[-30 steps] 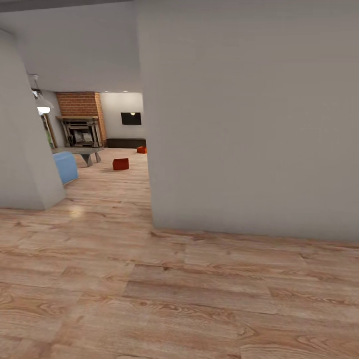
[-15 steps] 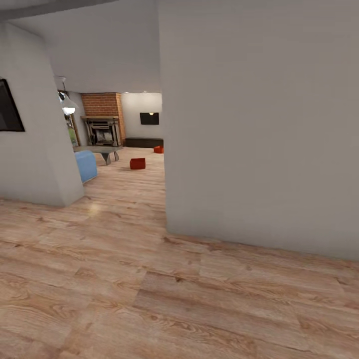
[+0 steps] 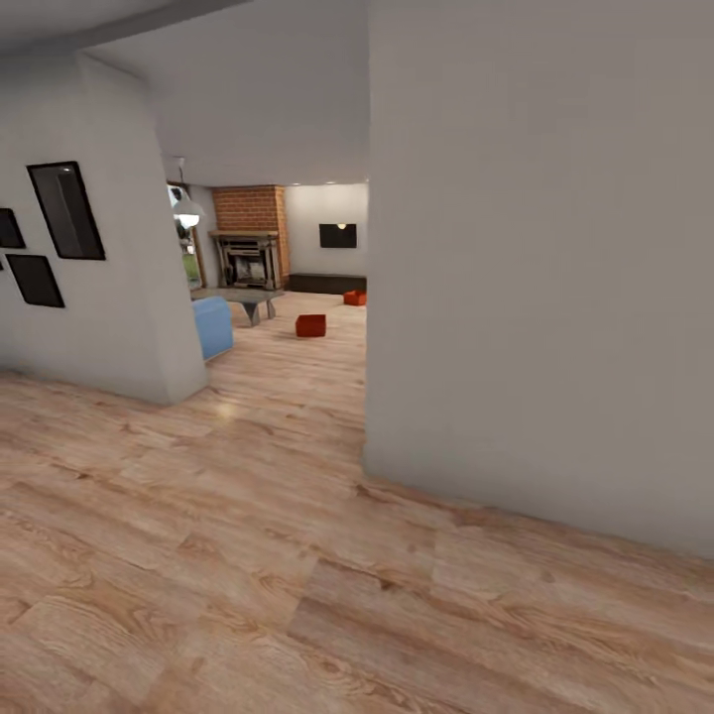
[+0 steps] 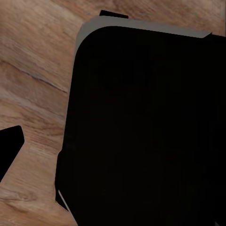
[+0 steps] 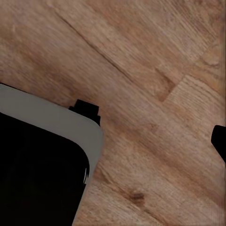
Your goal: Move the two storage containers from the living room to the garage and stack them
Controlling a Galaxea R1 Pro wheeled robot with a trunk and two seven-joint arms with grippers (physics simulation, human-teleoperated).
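Far off through the hallway opening, in the head view, the living room shows its light wood-plank floor. Two orange-red storage containers rest on it: the nearer one [image 3: 310, 325] in the open, the farther one [image 3: 354, 297] by the low dark cabinet [image 3: 325, 284]. Both are small and distant. In the left wrist view a dark fingertip [image 4: 9, 146] pokes in beside my black base [image 4: 141, 132]. A sliver of a dark fingertip [image 5: 219, 139] shows in the right wrist view over the planks. Neither gripper's jaws can be read.
A broad white wall [image 3: 535, 278] juts out on the right, its corner close ahead. On the left stands another wall corner [image 3: 149, 297] with black picture frames [image 3: 65, 210]. Beyond lie a blue sofa [image 3: 212, 327], a grey low table [image 3: 243, 297], the brick fireplace [image 3: 248, 260] and a wall TV [image 3: 338, 235].
The camera has moved: the whole picture has shifted right, the doorway and containers now sit nearer centre, and picture frames on the left wall have come into view.
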